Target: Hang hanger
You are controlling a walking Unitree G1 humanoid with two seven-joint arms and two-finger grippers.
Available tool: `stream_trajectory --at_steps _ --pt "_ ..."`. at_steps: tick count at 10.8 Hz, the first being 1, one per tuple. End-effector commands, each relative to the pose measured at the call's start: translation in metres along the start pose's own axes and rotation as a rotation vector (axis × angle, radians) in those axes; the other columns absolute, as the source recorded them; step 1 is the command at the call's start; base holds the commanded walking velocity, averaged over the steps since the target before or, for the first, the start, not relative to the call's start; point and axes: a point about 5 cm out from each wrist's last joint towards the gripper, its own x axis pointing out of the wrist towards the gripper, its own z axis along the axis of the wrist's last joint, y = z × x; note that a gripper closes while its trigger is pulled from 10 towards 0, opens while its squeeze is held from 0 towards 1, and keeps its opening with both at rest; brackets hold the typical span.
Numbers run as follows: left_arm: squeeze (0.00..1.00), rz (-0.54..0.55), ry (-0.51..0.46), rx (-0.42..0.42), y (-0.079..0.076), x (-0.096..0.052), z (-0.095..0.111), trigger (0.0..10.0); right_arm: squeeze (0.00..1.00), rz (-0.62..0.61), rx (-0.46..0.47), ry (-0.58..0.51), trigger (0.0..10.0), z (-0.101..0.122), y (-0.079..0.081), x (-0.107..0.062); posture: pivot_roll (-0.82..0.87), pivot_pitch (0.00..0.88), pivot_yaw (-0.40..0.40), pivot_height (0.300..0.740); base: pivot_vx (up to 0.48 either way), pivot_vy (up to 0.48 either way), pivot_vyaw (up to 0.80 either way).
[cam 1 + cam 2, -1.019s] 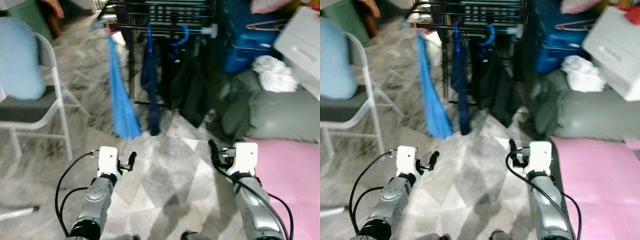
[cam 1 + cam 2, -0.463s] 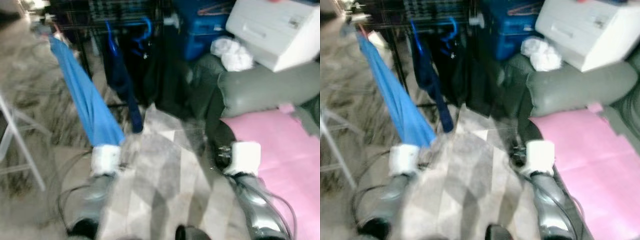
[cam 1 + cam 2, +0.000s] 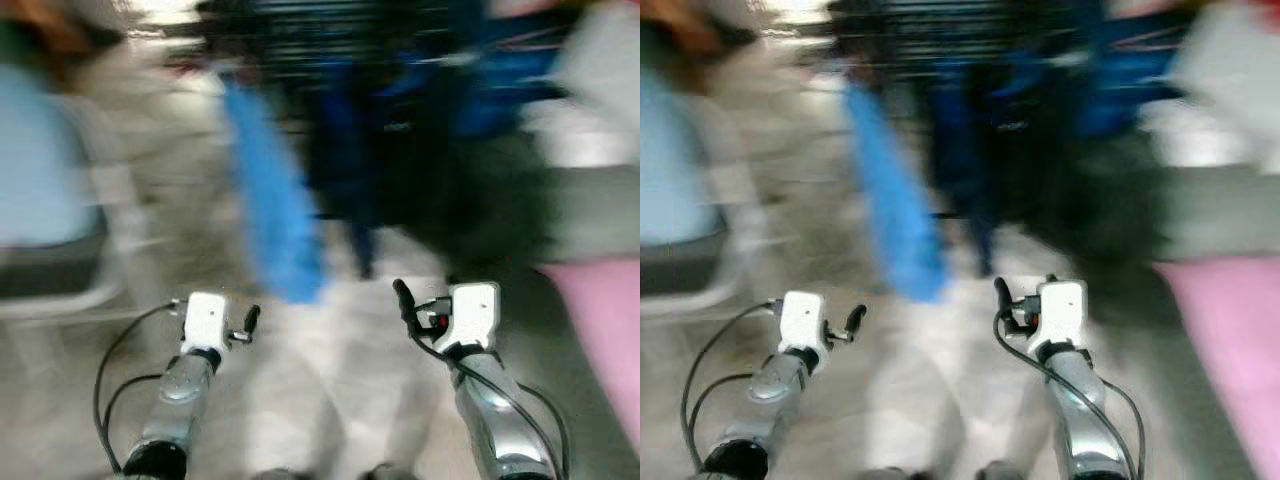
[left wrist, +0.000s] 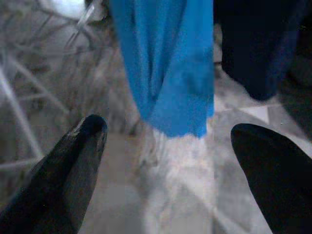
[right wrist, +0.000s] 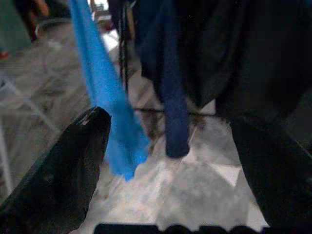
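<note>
Silver arms, white wrists, black cables, black tool fingers (image 4: 73,161).

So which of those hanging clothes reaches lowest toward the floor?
Hard to tell in the blur. By the left wrist view, the bright blue cloth hangs lower than the dark navy garment beside it.

The head views are heavily blurred, so no hanger can be told apart. A bright blue cloth (image 3: 272,205) hangs upper centre-left, a dark navy one (image 3: 350,170) just to its right, from a dark rack (image 3: 330,25) at the top.
</note>
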Motion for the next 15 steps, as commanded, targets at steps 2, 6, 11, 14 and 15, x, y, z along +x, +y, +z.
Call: stream_trajectory --at_steps 2,6,11,14,15 --pt "0.00 0.011 0.020 0.021 0.002 -0.001 -0.003 10.0 0.00 0.002 0.015 -0.010 10.0 0.002 0.001 0.000 -0.11 0.115 0.051 0.740 0.000 0.000 0.80" --pt "0.00 0.020 0.048 0.017 0.000 -0.001 -0.007 10.0 0.00 0.002 0.021 -0.001 10.0 0.000 0.000 0.000 -0.11 0.116 0.048 0.740 -0.134 0.000 0.00" --pt "0.00 0.028 0.098 0.016 0.000 -0.001 -0.018 10.0 0.00 0.032 0.021 0.001 10.0 -0.001 0.004 0.001 -0.11 0.110 0.047 0.740 -0.335 0.000 0.00" --pt "0.00 0.033 0.150 0.022 0.004 -0.003 -0.029 10.0 0.00 0.037 0.025 0.003 10.0 -0.002 0.004 0.001 -0.11 0.106 0.049 0.740 -0.212 0.000 0.68" --pt "0.00 0.037 0.175 0.031 0.006 -0.004 -0.033 10.0 0.00 0.036 0.024 0.006 10.0 -0.003 0.004 0.000 -0.11 0.104 0.051 0.740 0.000 0.000 0.49"
